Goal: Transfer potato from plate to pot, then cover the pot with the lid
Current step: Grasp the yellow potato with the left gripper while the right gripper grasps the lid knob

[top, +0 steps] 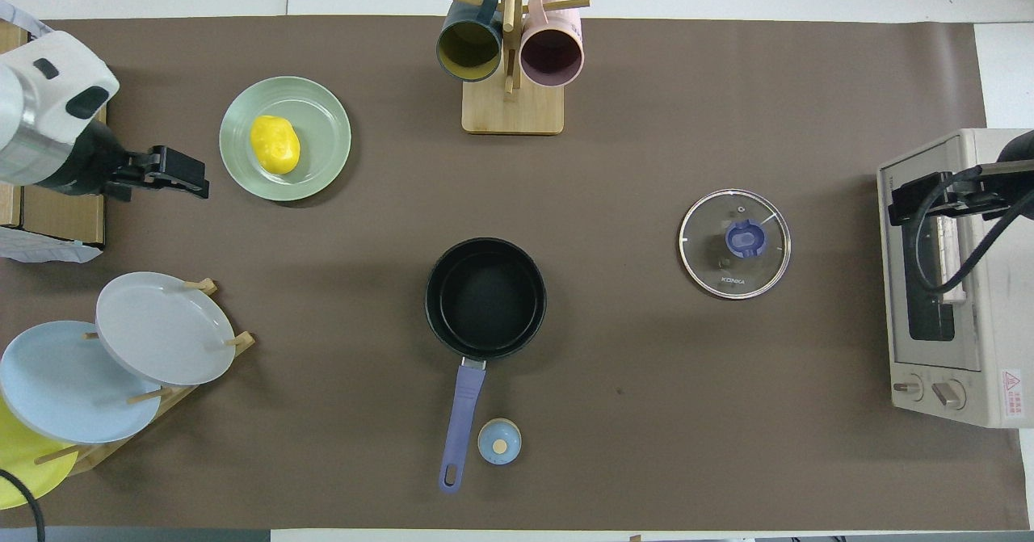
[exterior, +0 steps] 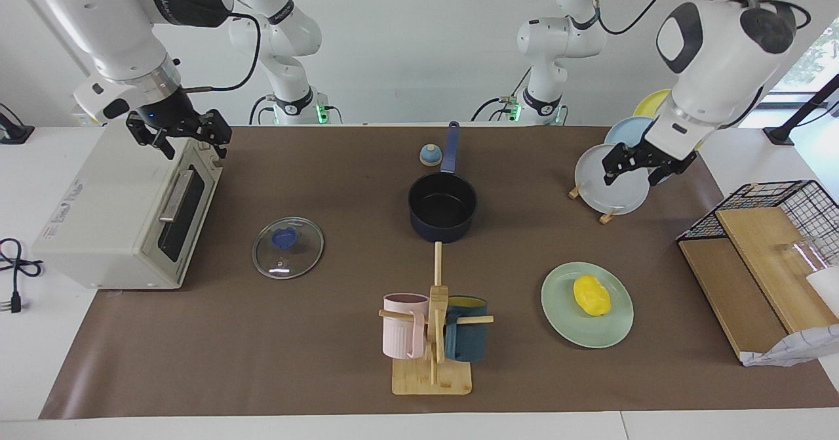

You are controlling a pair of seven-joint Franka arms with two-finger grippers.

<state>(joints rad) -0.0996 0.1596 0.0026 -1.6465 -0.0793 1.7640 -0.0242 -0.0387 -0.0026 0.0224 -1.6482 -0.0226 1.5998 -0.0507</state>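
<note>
The left gripper (exterior: pixel 641 166) hung in the air with its fingers spread and nothing between them, over the brown mat (exterior: pixel 328 374) between the plate rack (exterior: pixel 609 181) and the mint-green plate (exterior: pixel 557 309). In the overhead view the same gripper (top: pixel 174 172) sat just beside the plate's (top: pixel 323 122) rim, apart from it. The potato (exterior: pixel 592 295) lay on that plate, a little off its middle, toward the left arm's end of the counter and farther from the robots than the rack.

The right gripper (exterior: pixel 178 133) was also released and empty, held over the top edge of the toaster oven (exterior: pixel 105 217) at the right arm's end of the counter. In the overhead view only its dark fingers (top: pixel 917 195) and a cable showed over the oven (top: pixel 981 397).

The pot (exterior: pixel 442 207) stood near the middle of the mat, empty, its long handle (exterior: pixel 450 146) pointing toward the robots. A small blue-topped bell (exterior: pixel 430 155) sat just beside the handle. The lid (exterior: pixel 288 248) lay flat on the mat, knob up, between the pot and the toaster oven, well apart from both. A wooden mug stand (exterior: pixel 432 374) with a pink mug (exterior: pixel 403 325) and a dark teal mug (exterior: pixel 467 336) stood farther from the robots than the pot. A wire basket with wooden boards (exterior: pixel 754 263) lay at the left arm's end.
</note>
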